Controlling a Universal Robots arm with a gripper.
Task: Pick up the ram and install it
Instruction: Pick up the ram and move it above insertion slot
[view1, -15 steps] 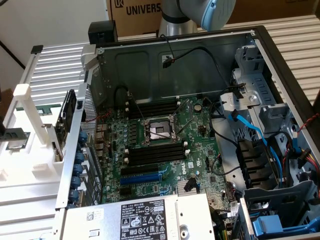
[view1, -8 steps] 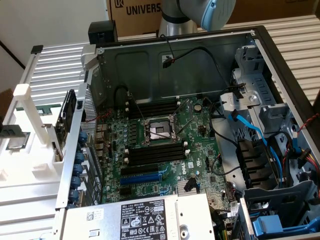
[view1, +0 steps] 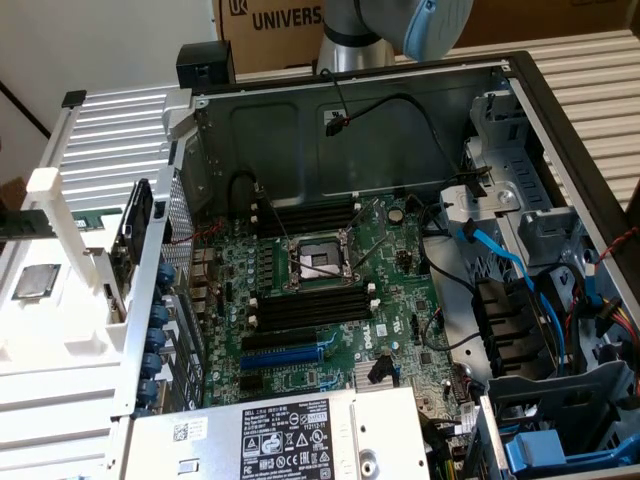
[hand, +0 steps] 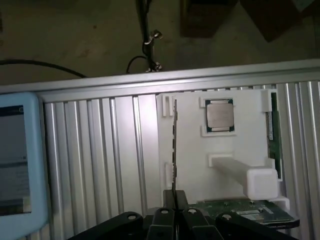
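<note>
Above the white holder (hand: 192, 145), the ram (hand: 174, 150) is seen edge-on in the wrist view, held clear of its slot as a thin dark line. At its near end the hand (hand: 174, 197) is set over it. The 2 fingers (hand: 169, 202) are drawn in narrow, 1 on each face of the stick, and appear pressed against it, with no gap to be made out. The rest of the stick's length sticks out free, clear of the holder.

Beside the ram, a square processor chip (hand: 220, 116) is laid flat in a recess of the same holder, and a white post (hand: 247, 177) rises near it. A 2nd green stick (hand: 272, 125) is held on edge at the holder's other side, well apart from the hand. The holder is carried on a ribbed metal table (hand: 95, 165).

At the exterior view's left the holder is found just beside the open computer case (view1: 520, 90), whose motherboard (view1: 400, 300) is exposed. On it, 2 banks of black memory slots (view1: 305, 305) are laid on either side of the processor socket (view1: 318, 262). The arm (view1: 400, 25) is seen at the far side of the case.
</note>
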